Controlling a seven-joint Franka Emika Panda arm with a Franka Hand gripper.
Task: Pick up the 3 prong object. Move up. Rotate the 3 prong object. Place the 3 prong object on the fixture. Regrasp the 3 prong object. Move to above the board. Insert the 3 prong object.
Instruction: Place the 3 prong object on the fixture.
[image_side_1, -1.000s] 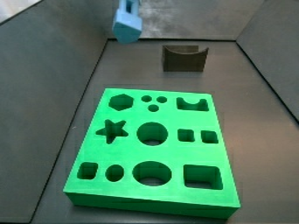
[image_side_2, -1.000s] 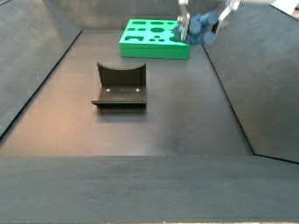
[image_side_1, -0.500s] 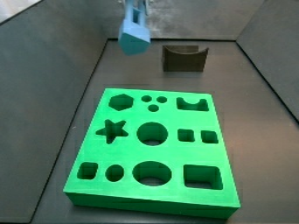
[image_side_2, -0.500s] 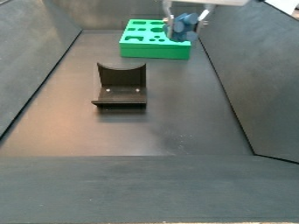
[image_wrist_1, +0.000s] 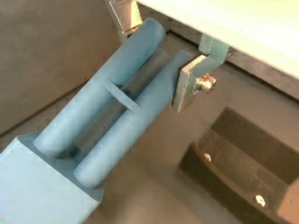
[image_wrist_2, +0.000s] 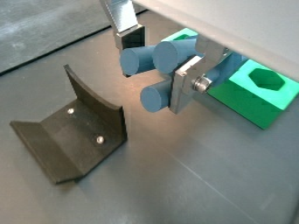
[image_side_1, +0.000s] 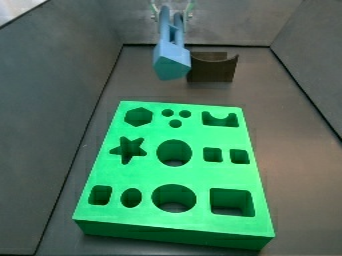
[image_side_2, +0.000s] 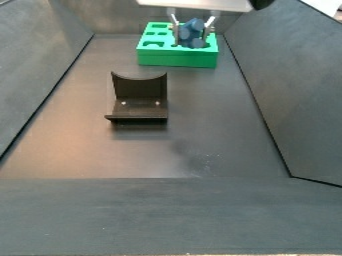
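Observation:
My gripper (image_side_1: 171, 22) is shut on the blue-grey 3 prong object (image_side_1: 170, 53) and holds it in the air, level, block end toward the green board. In a side view it hangs above the floor between the fixture (image_side_1: 211, 66) and the far edge of the green board (image_side_1: 175, 170). In both wrist views the silver fingers (image_wrist_2: 184, 83) clamp the prongs (image_wrist_2: 149, 59), and the piece's block end (image_wrist_1: 47, 184) shows in the lower left corner of one of them. The fixture (image_wrist_2: 73, 127) stands below and beside the gripper. In a side view the gripper (image_side_2: 189, 22) is over the board (image_side_2: 178, 44).
Dark walls enclose the grey floor (image_side_2: 174, 150) on the sides. The board has several shaped cut-outs, among them three small holes (image_side_1: 174, 117) near its far edge. The fixture (image_side_2: 136, 97) stands mid-floor.
The gripper has carried the 3 prong object sideways from the side wall toward the middle and lower. It now hangs next to the fixture near the board's far edge.

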